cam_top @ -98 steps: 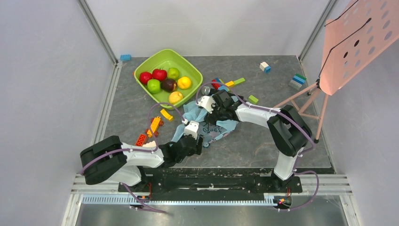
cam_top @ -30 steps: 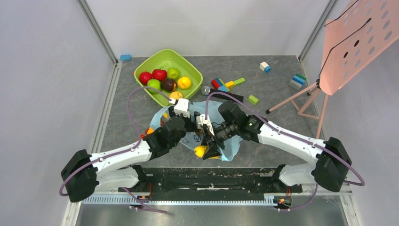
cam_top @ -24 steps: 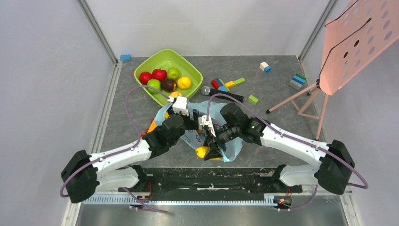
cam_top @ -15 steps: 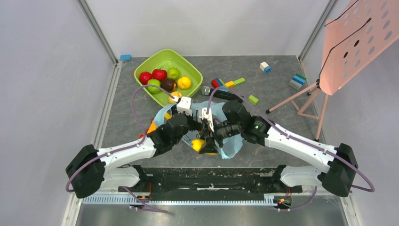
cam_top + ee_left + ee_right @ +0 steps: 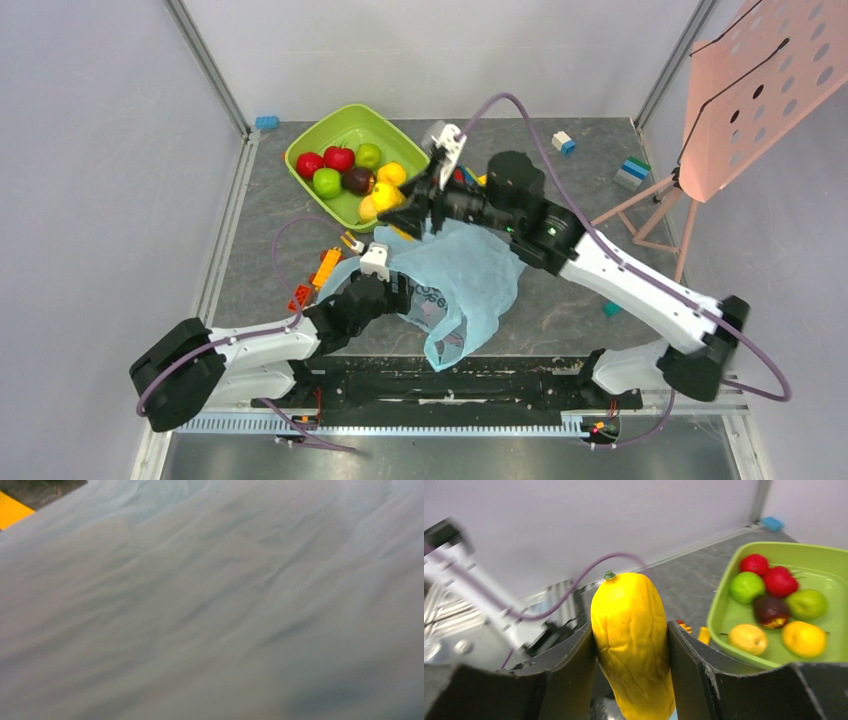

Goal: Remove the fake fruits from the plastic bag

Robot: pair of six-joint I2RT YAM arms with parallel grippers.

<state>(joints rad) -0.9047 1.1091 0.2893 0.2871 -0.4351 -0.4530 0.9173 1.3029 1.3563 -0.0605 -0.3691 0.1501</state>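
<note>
My right gripper [image 5: 408, 205] is raised over the near right rim of the lime-green bowl [image 5: 325, 135]. It is shut on the elongated yellow fruit [image 5: 387, 196]. In the right wrist view the fruit [image 5: 631, 610] stands upright between both black fingers [image 5: 574, 665]. The light-blue plastic bag [image 5: 465, 280] lies spread on the table below. My left gripper [image 5: 385, 290] is at the bag's left edge, its fingers hidden. The left wrist view shows mostly bag plastic [image 5: 225, 605]. The bowl [image 5: 724, 600] holds red [image 5: 339, 157], green [image 5: 327, 181], brown [image 5: 358, 180] and yellow [image 5: 392, 172] fruits.
Orange and red building blocks [image 5: 325, 265] lie left of the bag. More blocks lie at the far right [image 5: 632, 170], at the back [image 5: 565, 142] and back left [image 5: 266, 122]. A pink perforated stand [image 5: 760, 90] on thin legs stands at the right.
My right gripper has lifted the yellow fruit out of the bag and carried it away to the bowl's edge. The bag has slumped flatter. My left gripper has drawn back nearer.
</note>
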